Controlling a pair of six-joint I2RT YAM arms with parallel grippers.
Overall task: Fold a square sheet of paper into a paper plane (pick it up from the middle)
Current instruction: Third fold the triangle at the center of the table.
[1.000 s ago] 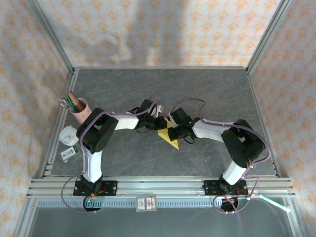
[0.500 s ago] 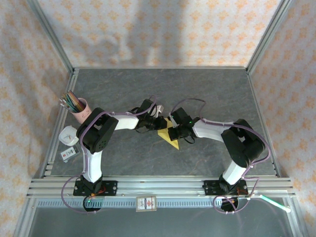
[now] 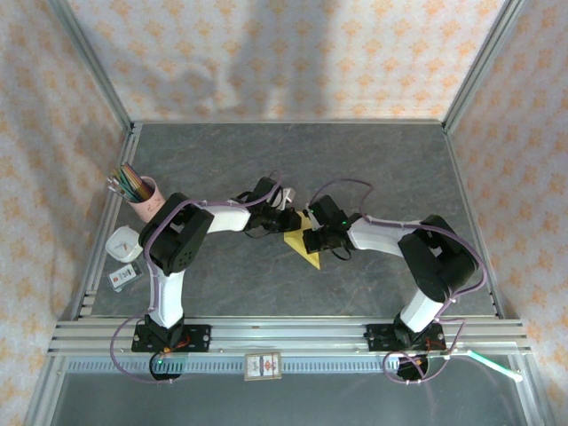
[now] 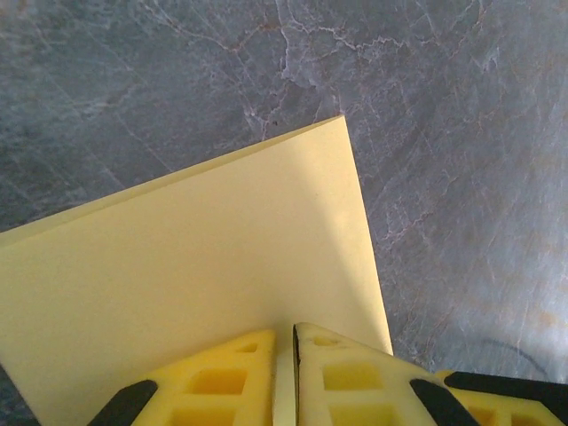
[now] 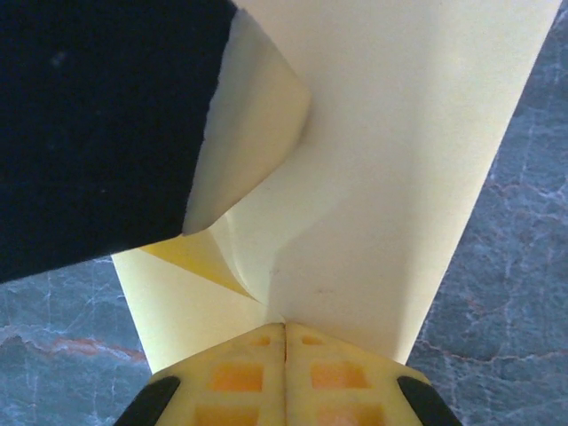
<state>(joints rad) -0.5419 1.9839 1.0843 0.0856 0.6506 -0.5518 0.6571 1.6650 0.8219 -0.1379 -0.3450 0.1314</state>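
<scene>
The square sheet of paper (image 3: pixel 303 247) lies folded into a yellow triangular shape at mid-table, between the two wrists. My left gripper (image 3: pixel 287 223) is at its far left edge. In the left wrist view the left gripper (image 4: pixel 294 330) is slightly open over the paper (image 4: pixel 195 257), with a thin strip of it between the fingers and one corner pointing away. My right gripper (image 3: pixel 312 238) comes in from the right. In the right wrist view the right gripper (image 5: pixel 285 327) is shut on the paper (image 5: pixel 399 177), and a flap curls up by the dark body of the left gripper (image 5: pixel 89 124).
A pink cup of pencils (image 3: pixel 140 195) stands at the left edge, with a white object (image 3: pixel 123 244) and a small card (image 3: pixel 122 276) below it. An aluminium rail (image 3: pixel 284 335) runs along the near edge. Frame posts rise at the back corners.
The right wrist has not moved; the paper and the left gripper stay where they were.
</scene>
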